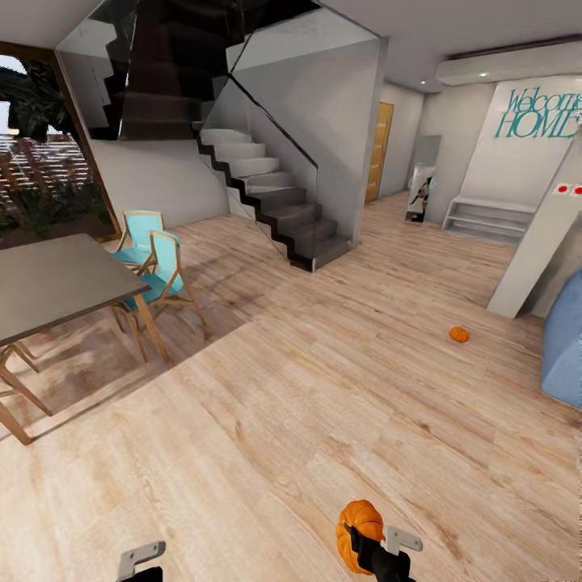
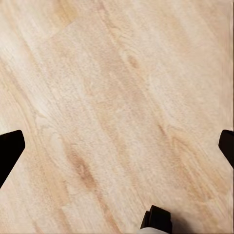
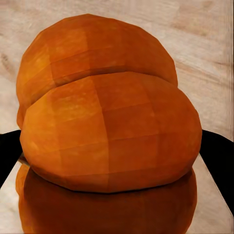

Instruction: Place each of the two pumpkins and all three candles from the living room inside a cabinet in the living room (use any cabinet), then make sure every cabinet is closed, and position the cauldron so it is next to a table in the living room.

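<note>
Carrying one pumpkin, cabinet not yet in sight

We have a pumpkin (image 1: 360,533) pinched between the right gripper (image 1: 380,543) jaws, its ribbed body bulging well past both fingers in the right wrist view, so we judge the hold secure but bulky. The left gripper (image 1: 139,559) hangs with jaws spread over bare wood floor (image 2: 117,97), nothing between them. The second pumpkin (image 1: 459,334) lies on the floor far ahead of the right jaws, near a blue seat (image 1: 566,347). To do this well, we should keep the squeeze steady while the base turns to find the cabinet, hold the arm low and clear of the dining table (image 1: 56,283) and chairs (image 1: 158,267), and avoid swinging.
</note>
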### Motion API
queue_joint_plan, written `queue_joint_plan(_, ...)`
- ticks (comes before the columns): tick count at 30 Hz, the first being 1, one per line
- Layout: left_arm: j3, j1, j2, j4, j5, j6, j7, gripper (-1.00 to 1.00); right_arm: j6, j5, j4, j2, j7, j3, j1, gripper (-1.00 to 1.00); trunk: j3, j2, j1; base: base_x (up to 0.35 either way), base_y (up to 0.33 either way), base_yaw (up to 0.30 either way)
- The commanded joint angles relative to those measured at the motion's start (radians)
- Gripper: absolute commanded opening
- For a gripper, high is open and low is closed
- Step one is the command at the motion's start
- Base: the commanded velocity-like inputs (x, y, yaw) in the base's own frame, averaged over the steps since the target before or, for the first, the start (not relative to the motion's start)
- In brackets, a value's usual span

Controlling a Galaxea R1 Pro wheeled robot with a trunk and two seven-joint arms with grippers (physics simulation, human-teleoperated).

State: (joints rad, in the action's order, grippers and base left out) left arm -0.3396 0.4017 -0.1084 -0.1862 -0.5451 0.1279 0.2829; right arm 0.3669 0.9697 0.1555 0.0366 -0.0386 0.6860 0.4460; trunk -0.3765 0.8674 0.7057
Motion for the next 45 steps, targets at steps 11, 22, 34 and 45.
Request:
queue_joint_plan(11, -0.009, 0.0, 0.0, -0.001, -0.009, 0.002, 0.005, 1.0, 0.003, 0.004, 0.0, 0.0, -0.006, 0.009, 0.001, -1.0, -0.006, 0.001, 0.001, 0.311, -0.117, -0.266)
queue_joint_plan(22, -0.009, 0.0, -0.001, -0.001, -0.008, 0.002, 0.005, 1.0, 0.003, 0.004, 0.001, 0.0, -0.006, 0.009, 0.001, -1.0, -0.011, 0.001, 0.001, 0.311, -0.119, -0.267)
queue_joint_plan(34, -0.009, 0.0, -0.001, -0.001, -0.008, 0.002, 0.005, 1.0, 0.003, 0.004, 0.001, 0.0, -0.006, 0.009, 0.001, -1.0, -0.016, 0.001, 0.001, 0.311, -0.107, -0.267)
queue_joint_plan(45, -0.009, 0.0, -0.001, -0.001, -0.008, 0.003, 0.005, 1.0, 0.003, 0.004, 0.001, 0.0, -0.006, 0.009, 0.0, -1.0, -0.02, 0.001, 0.001, 0.311, -0.029, -0.267)
